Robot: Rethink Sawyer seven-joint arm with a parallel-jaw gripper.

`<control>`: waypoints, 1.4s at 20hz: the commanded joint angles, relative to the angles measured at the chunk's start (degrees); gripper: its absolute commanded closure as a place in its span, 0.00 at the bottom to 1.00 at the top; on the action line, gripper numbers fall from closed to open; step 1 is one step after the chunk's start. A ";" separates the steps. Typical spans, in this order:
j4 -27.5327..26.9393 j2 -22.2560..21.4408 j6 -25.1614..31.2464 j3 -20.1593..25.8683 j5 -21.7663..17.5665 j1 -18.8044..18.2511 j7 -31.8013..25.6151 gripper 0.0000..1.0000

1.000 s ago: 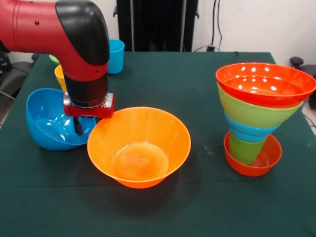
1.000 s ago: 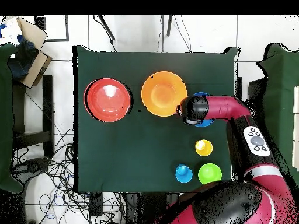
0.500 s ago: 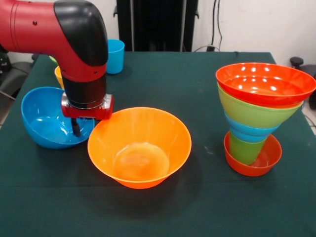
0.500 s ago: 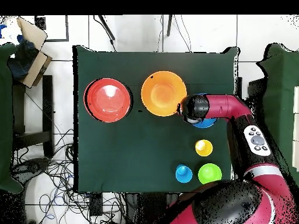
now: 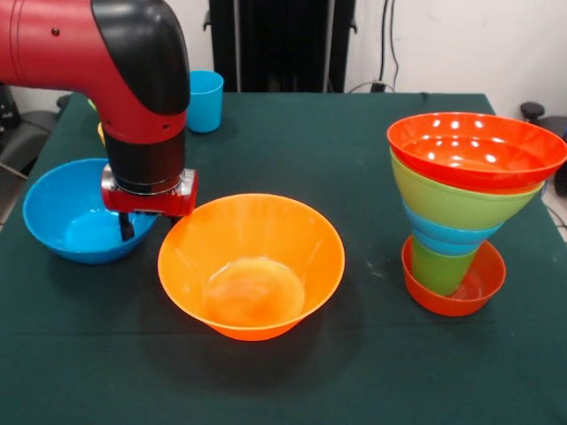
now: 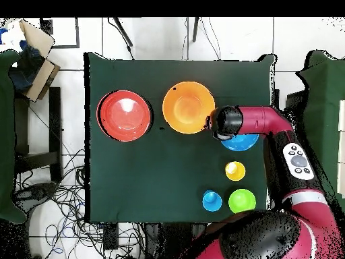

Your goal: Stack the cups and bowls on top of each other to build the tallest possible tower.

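Note:
My gripper (image 5: 133, 232) hangs over the right rim of a blue bowl (image 5: 71, 221) at the left. One dark finger (image 5: 126, 227) shows inside the bowl, and the gripper is open. The bowl sits level. A large orange bowl (image 5: 251, 264) stands just beside it, almost touching the gripper. At the right stands the tower (image 5: 461, 204): a small red-orange bowl (image 5: 474, 288) lowest, then a green cup, a blue bowl, a green bowl and a wide red bowl on top. In the overhead view the wrist (image 6: 226, 123) covers the gripper, between the orange bowl (image 6: 189, 108) and the blue bowl (image 6: 241, 142).
A blue cup (image 5: 205, 100) stands at the far side behind the arm. From above, a yellow cup (image 6: 235, 170), a blue cup (image 6: 212, 200) and a green cup (image 6: 242, 200) stand near the robot's base. The tower (image 6: 125, 115) is at the left of the overhead view.
The blue bowl was tilted up on its side; it has come level and shifted left in the front view together with the gripper. The orange bowl and the tower have not moved.

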 commanded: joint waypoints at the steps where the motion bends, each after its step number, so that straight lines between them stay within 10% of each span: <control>1: -2.31 -3.14 4.17 -0.37 -4.87 2.86 -13.18 0.00; 28: 3.24 5.03 -7.84 0.90 -6.00 -5.80 -12.05 0.00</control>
